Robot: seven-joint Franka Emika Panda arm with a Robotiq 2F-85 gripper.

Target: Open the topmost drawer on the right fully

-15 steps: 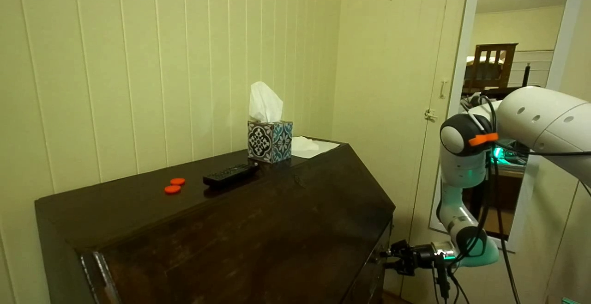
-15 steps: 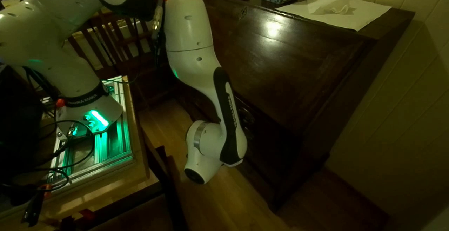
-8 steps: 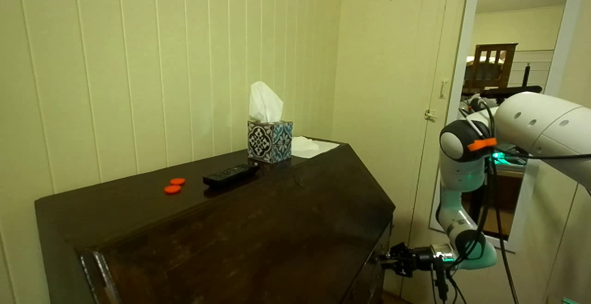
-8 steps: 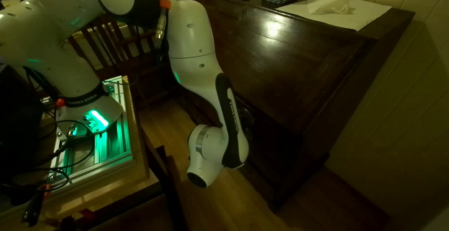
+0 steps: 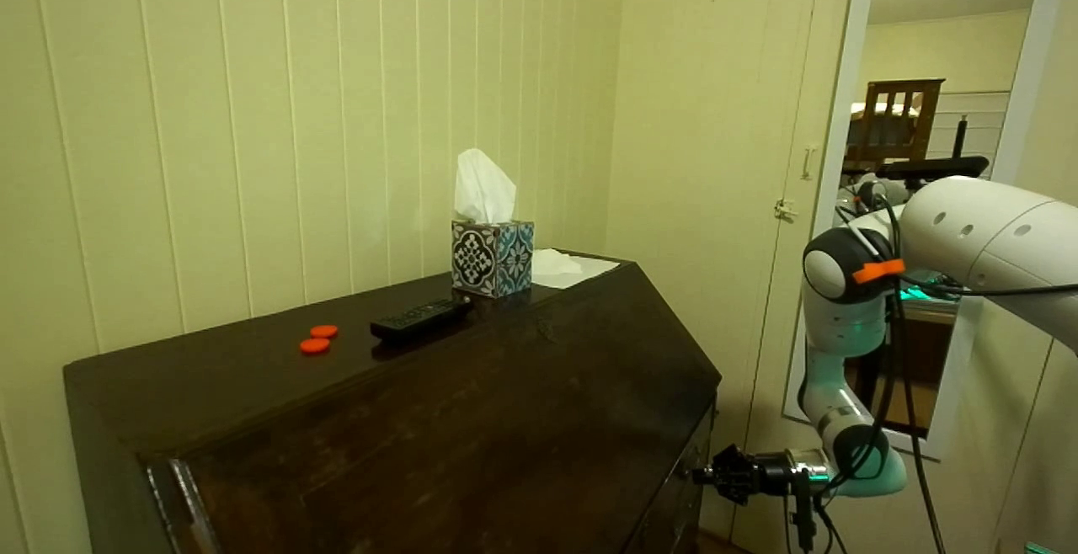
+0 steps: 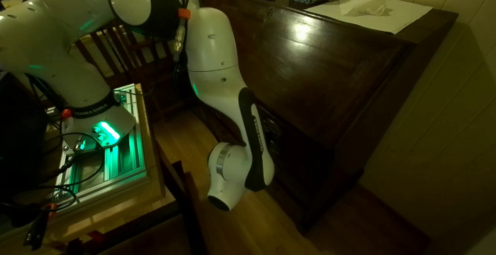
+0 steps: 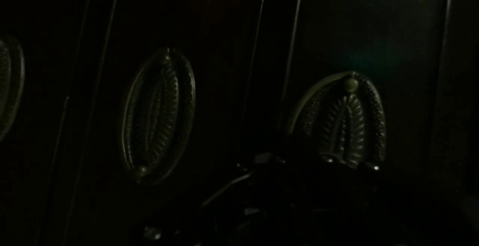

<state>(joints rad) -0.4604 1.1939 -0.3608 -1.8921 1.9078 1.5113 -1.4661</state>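
Claw (image 5: 701, 476) level, facing drawer handle (image 7: 342, 126).

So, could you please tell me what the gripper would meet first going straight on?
Probably the rightmost oval handle in the wrist view, though whether the gripper touches it is too dark to tell.

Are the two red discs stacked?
No, an exterior view shows the red discs lying side by side on the dark desk top.
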